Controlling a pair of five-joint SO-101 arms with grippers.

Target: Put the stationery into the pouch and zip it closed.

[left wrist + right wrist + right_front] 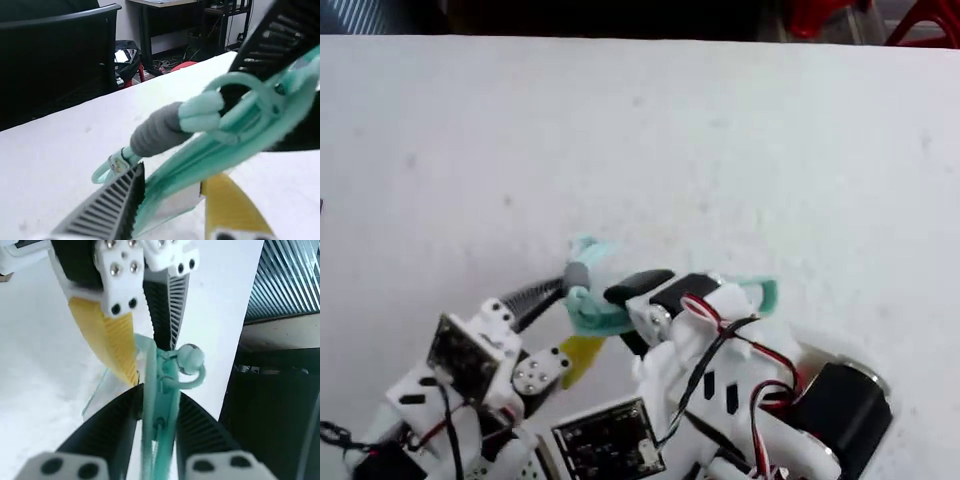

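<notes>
pouch (595,315): teal, scrunched into a narrow strip and pinched by the right pincer only. It sits low over the near part of the desk (720,130). In the high view the arms cover most of it, so you really only get one crumpled edge.
zip pull (157,134): a grey sleeve with a chunky teal knob on the end. It sticks out from the pouch's upper edge, right by the left arm's black finger. Can't tell if it actually touches that finger.
zipper: honestly can't tell if it's open or zipped, the fabric is too bunched up.
inside of the pouch: hidden, no way to see what's in it.
left pincer (175,180): one black ribbed finger and one yellow one, open around the pouch with the teal fabric between them.
right pincer (160,395): two ribbed black fingers, closed tight on the pouch's edge just beside the left pincer. The two pairs of fingertips nearly meet over the pouch.
strap loop (765,292): a teal loop poking out from behind the right arm, on the side away from the pouch's visible bit. The part where it would join the pouch is under the arm.
small ring (107,170): a thin teal ring with a tiny tag, at the pouch end next to the black ribbed finger. Too blurry to make out more.
chair (55,50): black, well beyond the pouch, past the far edge of the desk.
</notes>
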